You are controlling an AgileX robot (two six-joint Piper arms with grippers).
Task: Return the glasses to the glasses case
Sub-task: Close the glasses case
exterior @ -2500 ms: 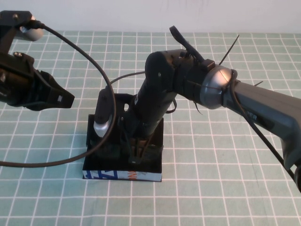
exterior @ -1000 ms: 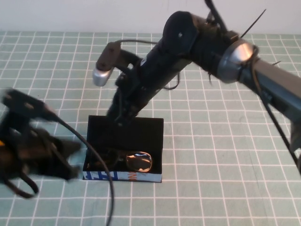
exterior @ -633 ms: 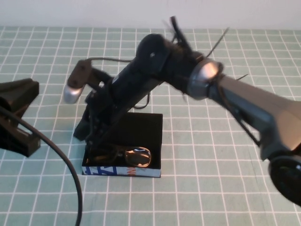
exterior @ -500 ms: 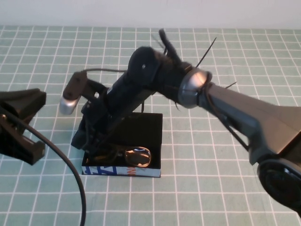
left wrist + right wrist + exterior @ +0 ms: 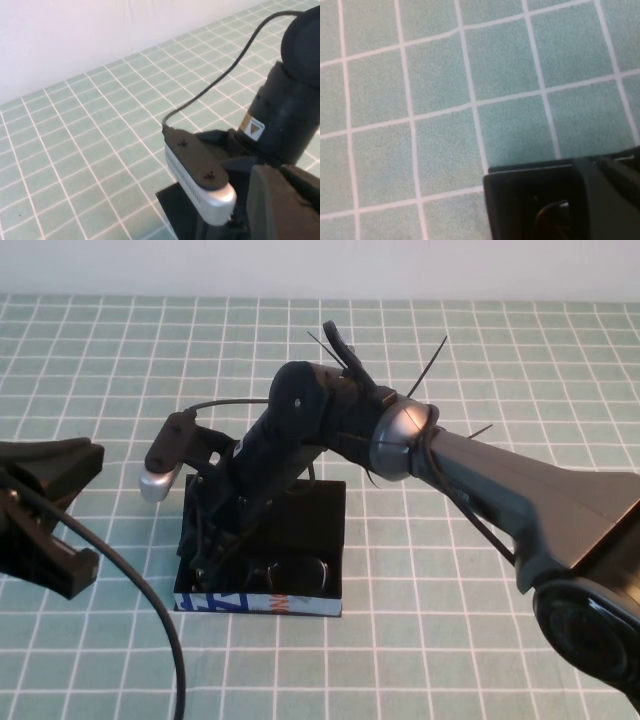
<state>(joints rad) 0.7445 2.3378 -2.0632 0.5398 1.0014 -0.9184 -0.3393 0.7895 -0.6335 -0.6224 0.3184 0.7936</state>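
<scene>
My right arm hid much of the open glasses case (image 5: 300, 540).
My right gripper (image 5: 205, 562) sat low over its left end, fingers unreadable; the glasses (image 5: 290, 572) lay inside, just beside it. My left gripper (image 5: 45, 510), spread open, was cut off at the left edge.

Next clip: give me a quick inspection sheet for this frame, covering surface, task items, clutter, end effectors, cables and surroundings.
Surface: green mat with white grid lines.
Job's things: black thick-framed glasses lie inside the open flat black glasses case with a blue front.
Clutter: nothing seen.
End effectors: right end effector reaches down at the case's left end, fingers hidden; left end effector sits at the left edge, away from the case, fingers unclear.
Cables: black cable loops from the left arm; another runs to the right wrist camera.
Surroundings: plain white wall.
</scene>
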